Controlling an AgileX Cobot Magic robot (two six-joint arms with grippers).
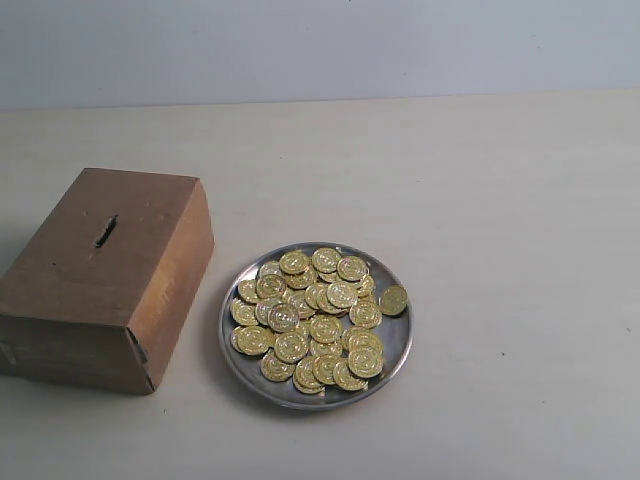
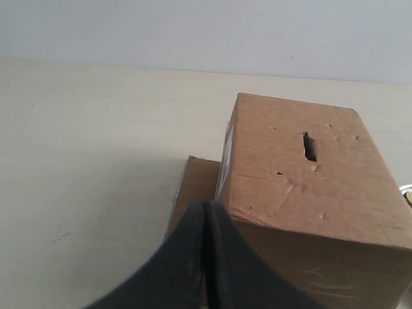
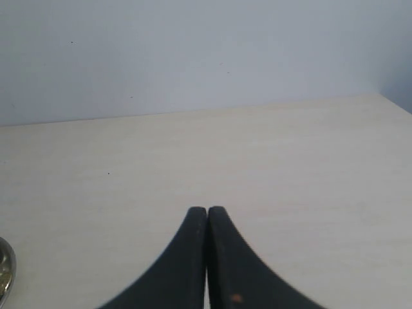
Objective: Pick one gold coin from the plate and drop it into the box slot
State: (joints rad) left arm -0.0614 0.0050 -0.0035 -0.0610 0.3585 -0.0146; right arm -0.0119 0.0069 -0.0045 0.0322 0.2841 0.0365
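A round silver-grey plate (image 1: 396, 345) sits near the front middle of the table, piled with several gold coins (image 1: 315, 315). To its left stands the brown box (image 1: 95, 270), its dark slot (image 1: 105, 231) cut in the top face. Neither gripper shows in the exterior view. In the left wrist view my left gripper (image 2: 206, 205) is shut and empty, close to the box (image 2: 302, 180) and short of the slot (image 2: 309, 146). My right gripper (image 3: 207, 209) is shut and empty over bare table, with the plate's rim (image 3: 5, 270) at the frame's edge.
The pale wooden table (image 1: 500, 200) runs back to a plain light wall (image 1: 320, 45). A flat brown cardboard piece (image 2: 196, 190) lies by the box's base in the left wrist view.
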